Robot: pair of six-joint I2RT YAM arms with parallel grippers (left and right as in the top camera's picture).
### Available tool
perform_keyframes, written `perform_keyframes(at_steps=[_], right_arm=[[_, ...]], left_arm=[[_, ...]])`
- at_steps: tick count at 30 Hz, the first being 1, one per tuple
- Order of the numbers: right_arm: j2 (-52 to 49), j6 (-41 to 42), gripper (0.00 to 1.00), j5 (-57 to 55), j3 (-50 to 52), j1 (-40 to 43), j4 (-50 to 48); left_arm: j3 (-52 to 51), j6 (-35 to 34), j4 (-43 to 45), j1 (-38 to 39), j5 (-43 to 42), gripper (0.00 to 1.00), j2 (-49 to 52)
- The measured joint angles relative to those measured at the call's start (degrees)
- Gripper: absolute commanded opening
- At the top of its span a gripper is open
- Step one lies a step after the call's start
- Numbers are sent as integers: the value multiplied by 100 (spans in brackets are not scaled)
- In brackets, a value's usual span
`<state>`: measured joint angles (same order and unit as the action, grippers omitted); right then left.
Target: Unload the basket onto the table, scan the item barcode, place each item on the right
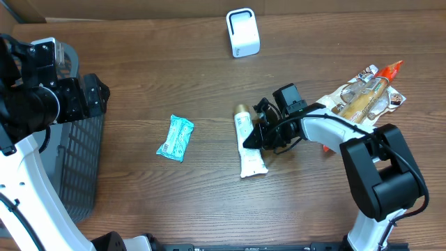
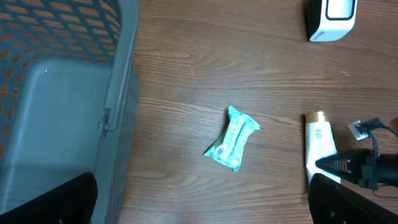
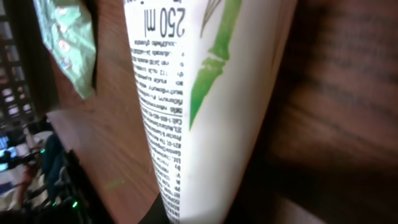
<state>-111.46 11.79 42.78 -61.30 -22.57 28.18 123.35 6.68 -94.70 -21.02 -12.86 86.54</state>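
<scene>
At far left, grey basket (image 1: pixel 77 160), right claw (image 1: pixel 247 143) closed at white tube (image 1: pixel 252 164)

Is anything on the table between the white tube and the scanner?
Nothing visible: only bare table lies between the tube and the scanner. The teal packet lies well off to one side.

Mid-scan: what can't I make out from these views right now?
Tube barcode: not seen overhead; right wrist view is too close, its fine print blurred and cut by the frame.
Right gripper fingertips: overhead, its own body hides whether they pinch the tube.
Teal packet print: too small, left wrist view.
Scanner: cut by top edge, left wrist view.
</scene>
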Motion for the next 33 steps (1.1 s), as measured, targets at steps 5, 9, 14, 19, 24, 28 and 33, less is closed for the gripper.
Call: perform_keyframes(at_steps=[5, 9, 14, 19, 24, 28, 33], right_arm=[[177, -415, 4, 479, -15, 151, 603], [691, -693, 4, 723, -210, 153, 1200], [1655, -898, 4, 903, -809, 153, 1904], [2293, -992, 4, 1005, -1340, 142, 2439], [2568, -1172, 4, 1038, -1751, 35, 2970], [2590, -1314, 4, 1036, -2004, -133, 3228], [2590, -1327, 3, 881, -2398, -260, 3364]], left_arm=[[0, 0, 0, 2, 0, 100, 0], [0, 0, 0, 2, -2, 100, 0], [0, 0, 0, 0, 0, 100, 0], [0, -2, -2, 2, -2, 99, 0], [0, 0, 0, 2, 0, 100, 0], [0, 0, 0, 0, 0, 99, 0], [0, -2, 0, 0, 0, 100, 0]])
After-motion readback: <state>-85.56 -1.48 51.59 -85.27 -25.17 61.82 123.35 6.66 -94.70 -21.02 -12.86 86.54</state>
